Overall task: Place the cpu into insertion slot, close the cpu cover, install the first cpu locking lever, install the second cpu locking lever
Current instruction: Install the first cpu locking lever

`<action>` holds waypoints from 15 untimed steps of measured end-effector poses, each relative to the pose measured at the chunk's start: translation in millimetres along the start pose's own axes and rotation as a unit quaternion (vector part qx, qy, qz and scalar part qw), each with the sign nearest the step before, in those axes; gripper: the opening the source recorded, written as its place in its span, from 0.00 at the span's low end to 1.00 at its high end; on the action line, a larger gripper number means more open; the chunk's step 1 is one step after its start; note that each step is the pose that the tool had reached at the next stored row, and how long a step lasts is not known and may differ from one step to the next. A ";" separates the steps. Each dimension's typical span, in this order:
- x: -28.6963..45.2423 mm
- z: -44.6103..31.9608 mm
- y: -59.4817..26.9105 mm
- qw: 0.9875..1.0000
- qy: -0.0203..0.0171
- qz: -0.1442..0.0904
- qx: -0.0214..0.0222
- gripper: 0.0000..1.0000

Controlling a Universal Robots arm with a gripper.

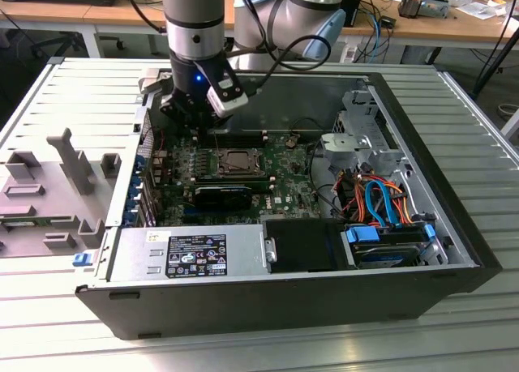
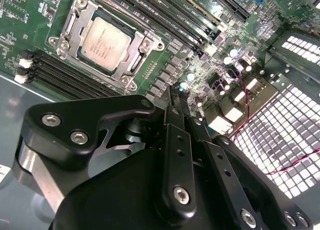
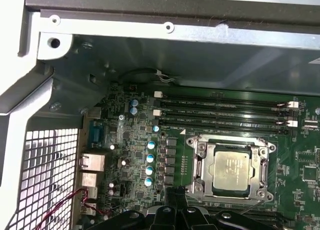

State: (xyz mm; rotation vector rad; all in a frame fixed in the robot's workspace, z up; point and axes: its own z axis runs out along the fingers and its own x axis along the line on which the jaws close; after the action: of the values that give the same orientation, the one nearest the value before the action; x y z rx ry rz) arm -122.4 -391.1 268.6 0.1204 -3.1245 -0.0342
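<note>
Since the cpu (image 2: 105, 37) already lies flat inside the insertion slot (image 3: 270, 194), with the cpu cover (image 2: 75, 20) folded down around its edges, the first 2 steps look done to me. Whether the 2 locking levers are latched, I cannot tell from where I stand. Just beside the socket, above the green motherboard (image 3: 130, 155) inside the open computer case (image 1: 454, 258), hangs the claw (image 2: 179, 92), tips pressed together and holding nothing.
</note>
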 end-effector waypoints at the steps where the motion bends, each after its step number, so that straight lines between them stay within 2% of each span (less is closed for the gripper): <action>1: 0.0 0.7 0.0 1.000 0.000 0.000 0.000 0.11; 15: -0.1 6.9 -0.2 1.000 0.000 0.000 -0.001 0.11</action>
State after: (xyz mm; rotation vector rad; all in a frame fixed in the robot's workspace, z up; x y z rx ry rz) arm -122.5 -391.1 261.7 0.1203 -3.1245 -0.0370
